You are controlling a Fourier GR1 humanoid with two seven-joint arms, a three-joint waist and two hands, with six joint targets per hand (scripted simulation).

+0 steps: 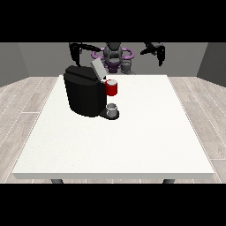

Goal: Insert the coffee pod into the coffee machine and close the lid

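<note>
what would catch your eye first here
The black coffee machine at the table's far left part, its grey lid tipped up and a red part at its front. A small grey cup sits below. Both hands hang raised at the robot's sides.

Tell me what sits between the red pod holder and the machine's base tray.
In the front view, a small grey cup stands on the base tray, directly below the red pod holder of the coffee machine.
</note>
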